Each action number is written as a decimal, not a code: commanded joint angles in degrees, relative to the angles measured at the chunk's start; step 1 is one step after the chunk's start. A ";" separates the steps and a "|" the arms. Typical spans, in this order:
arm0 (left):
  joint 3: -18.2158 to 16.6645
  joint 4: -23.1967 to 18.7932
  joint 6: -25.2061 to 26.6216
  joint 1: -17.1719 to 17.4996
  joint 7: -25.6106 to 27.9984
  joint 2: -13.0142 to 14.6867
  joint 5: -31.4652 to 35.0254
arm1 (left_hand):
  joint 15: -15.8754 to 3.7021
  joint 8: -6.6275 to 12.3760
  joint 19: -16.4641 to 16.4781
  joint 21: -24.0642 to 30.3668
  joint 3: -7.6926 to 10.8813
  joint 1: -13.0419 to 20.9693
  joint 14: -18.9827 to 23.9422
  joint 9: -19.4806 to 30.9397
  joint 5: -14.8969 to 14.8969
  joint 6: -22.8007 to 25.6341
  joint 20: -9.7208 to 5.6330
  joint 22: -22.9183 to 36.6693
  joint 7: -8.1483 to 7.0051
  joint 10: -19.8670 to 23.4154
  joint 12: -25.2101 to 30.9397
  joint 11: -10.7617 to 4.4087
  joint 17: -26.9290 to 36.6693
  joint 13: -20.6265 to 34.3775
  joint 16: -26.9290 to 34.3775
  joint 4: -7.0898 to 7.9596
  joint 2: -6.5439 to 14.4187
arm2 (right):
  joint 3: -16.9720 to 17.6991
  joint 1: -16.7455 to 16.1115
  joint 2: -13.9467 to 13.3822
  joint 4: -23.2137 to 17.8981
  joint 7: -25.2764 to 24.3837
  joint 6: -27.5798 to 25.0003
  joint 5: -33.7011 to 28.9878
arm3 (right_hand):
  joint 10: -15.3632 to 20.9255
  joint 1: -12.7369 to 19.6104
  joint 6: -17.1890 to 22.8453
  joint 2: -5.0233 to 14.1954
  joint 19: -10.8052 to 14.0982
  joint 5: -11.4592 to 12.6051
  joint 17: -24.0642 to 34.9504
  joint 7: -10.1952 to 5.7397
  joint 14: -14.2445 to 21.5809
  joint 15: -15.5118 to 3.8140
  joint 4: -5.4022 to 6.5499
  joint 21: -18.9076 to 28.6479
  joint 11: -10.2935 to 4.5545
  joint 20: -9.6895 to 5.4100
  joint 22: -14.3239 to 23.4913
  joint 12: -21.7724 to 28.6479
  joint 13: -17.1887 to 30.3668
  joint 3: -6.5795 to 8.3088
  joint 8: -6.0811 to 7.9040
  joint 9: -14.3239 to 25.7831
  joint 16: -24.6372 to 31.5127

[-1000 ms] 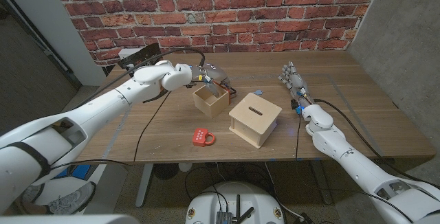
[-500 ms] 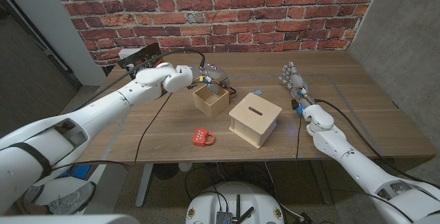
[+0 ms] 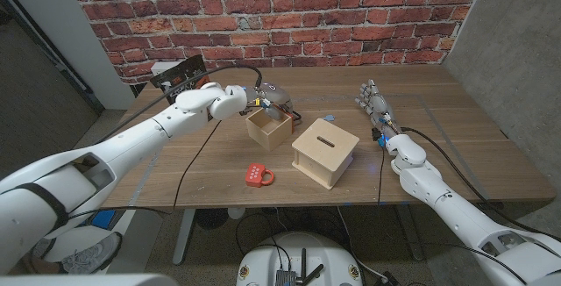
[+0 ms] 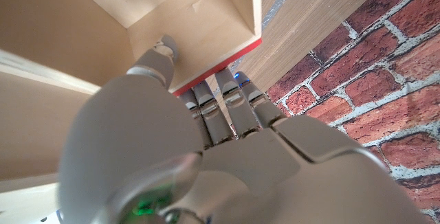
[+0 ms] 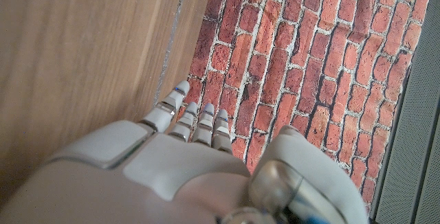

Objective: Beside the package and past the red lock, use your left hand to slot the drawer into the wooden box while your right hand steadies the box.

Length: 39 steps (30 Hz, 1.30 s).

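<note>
Left hand (image 3: 270,98) grips the drawer (image 3: 268,127) — wooden box (image 3: 325,152) just beside.

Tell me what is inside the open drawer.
The drawer holds only the left hand's thumb, hooked over its wall; bare wood shows otherwise. The wall and hand cover part of the floor.

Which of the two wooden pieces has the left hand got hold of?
The open-topped drawer, gripped by the left hand at its far wall; the wooden box with the slotted lid stands untouched.

Left hand (image 3: 270,96) shifted slightly farther along drawer (image 3: 268,128) rim; left elbow drifted rightward.
</note>
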 commanded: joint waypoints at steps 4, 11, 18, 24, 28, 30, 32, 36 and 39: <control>0.72 0.51 1.70 -0.23 1.35 -0.38 1.17 | -7.17 -0.24 2.72 0.70 1.13 1.09 4.00 0.07 0.12 3.37 -9.36 0.28 -0.77 3.34 -0.17 -0.19 0.44 0.21 0.39 -0.43 1.48 | 0.04 0.29 0.18 0.64 0.23 0.12 0.15 | 0.55 -0.57 0.68 0.23 0.19 -0.08 0.01 -0.08 0.48 -0.17 0.09 0.18 -0.03 0.47 0.18 0.47 0.17 0.40 0.33 0.18 0.20; 1.31 0.96 1.08 -0.84 2.10 -0.38 1.92 | -7.46 0.08 5.16 0.50 0.66 1.93 9.65 -0.12 -0.26 9.94 -9.37 0.35 -2.91 9.91 -0.11 -0.01 0.61 0.42 0.70 -0.31 2.49 | -0.06 0.64 0.42 1.29 0.51 0.21 0.20 | 0.55 -0.57 0.68 0.23 0.19 -0.08 0.01 -0.08 0.48 -0.17 0.09 0.18 -0.03 0.47 0.18 0.47 0.17 0.40 0.33 0.18 0.20; 1.00 0.25 1.75 -0.72 2.34 -0.20 1.96 | -7.52 0.18 6.55 0.41 -0.49 2.96 14.22 -0.03 -0.32 14.73 -9.45 0.41 -3.04 15.26 0.04 -0.07 0.93 0.68 1.36 -0.43 3.46 | -0.15 1.32 0.90 2.51 1.01 0.66 0.29 | 0.55 -0.57 0.68 0.23 0.19 -0.08 0.01 -0.08 0.48 -0.17 0.09 0.18 -0.03 0.47 0.18 0.47 0.17 0.40 0.33 0.18 0.20; 0.63 -0.37 2.63 -0.78 1.47 -0.02 1.72 | -7.53 0.17 7.45 0.51 -1.10 3.62 16.90 0.06 -0.34 16.73 -9.46 0.45 -2.51 17.72 0.08 -0.10 1.01 0.78 1.66 -0.46 3.70 | -0.18 1.73 1.01 3.15 1.41 0.91 0.29 | 0.55 -0.57 0.68 0.23 0.19 -0.08 0.01 -0.08 0.48 -0.17 0.09 0.18 -0.03 0.47 0.18 0.47 0.17 0.40 0.33 0.18 0.20; 0.38 -0.63 2.92 -1.27 0.40 0.04 1.37 | -7.54 0.06 7.81 0.54 -1.32 3.89 17.76 0.11 -0.37 17.16 -9.47 0.46 -2.42 18.57 0.01 -0.05 1.00 0.74 1.67 -0.50 3.66 | -0.14 1.89 0.95 3.32 1.77 1.07 0.38 | 0.55 -0.57 0.68 0.23 0.19 -0.08 0.01 -0.08 0.48 -0.17 0.09 0.18 -0.03 0.47 0.18 0.47 0.17 0.40 0.33 0.18 0.20; 0.19 -0.75 3.05 -1.49 0.16 0.08 1.21 | -7.54 0.04 7.84 0.54 -1.33 3.93 17.82 0.11 -0.37 17.16 -9.48 0.46 -2.42 18.57 -0.04 -0.06 1.00 0.74 1.65 -0.50 3.66 | -0.10 1.86 0.89 3.24 1.90 1.14 0.44 | 0.55 -0.57 0.68 0.23 0.19 -0.08 0.01 -0.08 0.48 -0.17 0.09 0.18 -0.03 0.47 0.18 0.47 0.17 0.40 0.33 0.18 0.20; 0.23 -0.91 2.96 -1.84 0.23 0.23 1.73 | -7.53 -0.01 7.88 0.53 -1.34 3.98 17.88 0.12 -0.37 17.13 -9.49 0.46 -2.36 18.61 -0.08 -0.07 0.99 0.73 1.62 -0.50 3.68 | -0.05 1.70 0.76 2.93 1.80 1.07 0.45 | 0.55 -0.57 0.68 0.23 0.19 -0.08 0.01 -0.08 0.48 -0.17 0.09 0.18 -0.03 0.47 0.18 0.47 0.17 0.40 0.33 0.18 0.20; 0.05 -0.74 2.38 -2.61 0.40 0.37 1.85 | -7.53 -0.15 7.87 0.48 -1.37 4.10 17.98 0.14 -0.38 17.03 -9.51 0.45 -2.38 18.59 -0.22 -0.11 0.95 0.73 1.52 -0.50 3.69 | 0.04 1.41 0.49 2.46 2.07 0.96 0.65 | 0.55 -0.57 0.68 0.23 0.19 -0.08 0.01 -0.08 0.48 -0.17 0.09 0.18 -0.03 0.47 0.18 0.47 0.17 0.40 0.33 0.18 0.20; -0.04 -0.29 1.99 -3.22 0.56 0.24 1.84 | -7.54 -0.19 7.84 0.44 -1.39 4.14 18.01 0.16 -0.38 17.03 -9.51 0.44 -2.41 18.67 -0.24 -0.12 0.94 0.74 1.47 -0.49 3.71 | 0.12 1.30 0.42 2.35 2.22 1.01 0.80 | 0.55 -0.57 0.68 0.23 0.19 -0.08 0.01 -0.08 0.48 -0.17 0.09 0.18 -0.03 0.47 0.18 0.47 0.17 0.40 0.33 0.18 0.20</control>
